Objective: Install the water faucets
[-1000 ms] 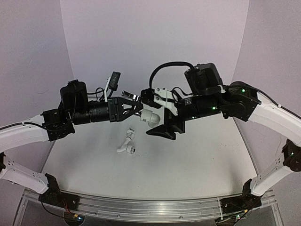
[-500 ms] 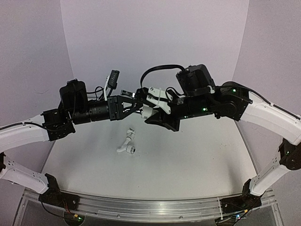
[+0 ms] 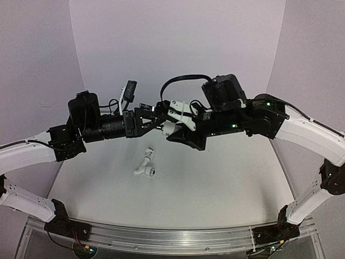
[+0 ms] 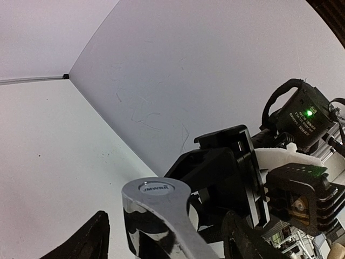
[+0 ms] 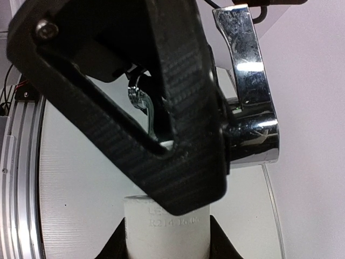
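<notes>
Both arms meet in mid-air above the table. A chrome faucet (image 4: 161, 208) with a round logo cap stands between the fingers of my left gripper (image 3: 152, 120). Those fingers (image 4: 86, 240) are open, with a gap on each side of the chrome handle. In the right wrist view the same faucet (image 5: 249, 97) joins a white pipe fitting (image 5: 167, 218). My right gripper (image 5: 167, 234) is shut on that fitting, one dark finger on each side. A black left finger (image 5: 135, 91) hides the joint between faucet and fitting.
A second white and chrome faucet part (image 3: 144, 166) lies on the white table (image 3: 215, 189) below the grippers. Pale walls close in the back and both sides. A metal rail (image 3: 172, 237) with the arm bases runs along the near edge.
My right arm moved left to the faucet assembly and shut on the white fitting. After that, my left gripper opened off the chrome handle.
</notes>
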{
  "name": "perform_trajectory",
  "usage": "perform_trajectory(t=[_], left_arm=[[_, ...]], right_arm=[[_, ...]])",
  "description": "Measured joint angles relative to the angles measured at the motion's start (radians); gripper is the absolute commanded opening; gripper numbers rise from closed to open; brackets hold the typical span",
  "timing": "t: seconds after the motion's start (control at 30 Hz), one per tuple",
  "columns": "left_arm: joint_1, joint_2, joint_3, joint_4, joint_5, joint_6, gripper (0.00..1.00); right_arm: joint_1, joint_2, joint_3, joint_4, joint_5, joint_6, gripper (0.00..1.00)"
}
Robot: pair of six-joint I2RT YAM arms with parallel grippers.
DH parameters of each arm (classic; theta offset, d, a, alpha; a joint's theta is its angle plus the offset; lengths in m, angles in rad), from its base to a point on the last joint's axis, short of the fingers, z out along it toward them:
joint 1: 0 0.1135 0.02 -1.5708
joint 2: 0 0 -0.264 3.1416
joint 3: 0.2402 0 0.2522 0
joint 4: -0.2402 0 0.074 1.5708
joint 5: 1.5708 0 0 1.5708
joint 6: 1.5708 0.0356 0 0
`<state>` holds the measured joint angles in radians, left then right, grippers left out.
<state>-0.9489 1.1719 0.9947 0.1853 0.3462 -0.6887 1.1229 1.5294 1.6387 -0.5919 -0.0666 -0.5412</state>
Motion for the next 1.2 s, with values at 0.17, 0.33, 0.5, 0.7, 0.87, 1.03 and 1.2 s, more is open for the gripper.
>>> perform_trajectory(t=[0.17, 0.33, 0.5, 0.7, 0.87, 1.03, 1.2], left_arm=[[0.0, -0.019, 0.0, 0.007, -0.001, -0.021, 1.0], [0.0, -0.059, -0.003, 0.0, -0.035, -0.025, 1.0], [-0.001, -0.126, -0.048, -0.017, -0.148, -0.049, 1.0], [0.0, -0.155, -0.072, -0.041, -0.255, -0.072, 1.0], [0.0, -0.181, -0.083, -0.056, -0.3, -0.08, 1.0], [0.0, -0.196, -0.102, -0.057, -0.333, -0.09, 1.0], [0.0, -0.191, -0.105, -0.065, -0.352, -0.095, 1.0]], right_arm=[[-0.004, -0.018, -0.034, 0.003, 0.006, 0.013, 0.0], [-0.101, -0.05, -0.093, 0.005, -0.063, 0.086, 0.0], [-0.36, -0.05, -0.178, 0.029, -0.134, 0.177, 0.0], [-0.517, 0.062, -0.248, 0.063, -0.149, 0.215, 0.0], [-0.536, 0.175, -0.357, 0.154, -0.156, 0.215, 0.0], [-0.536, 0.22, -0.478, 0.261, -0.172, 0.228, 0.0], [-0.535, 0.263, -0.505, 0.391, -0.193, 0.247, 0.0]])
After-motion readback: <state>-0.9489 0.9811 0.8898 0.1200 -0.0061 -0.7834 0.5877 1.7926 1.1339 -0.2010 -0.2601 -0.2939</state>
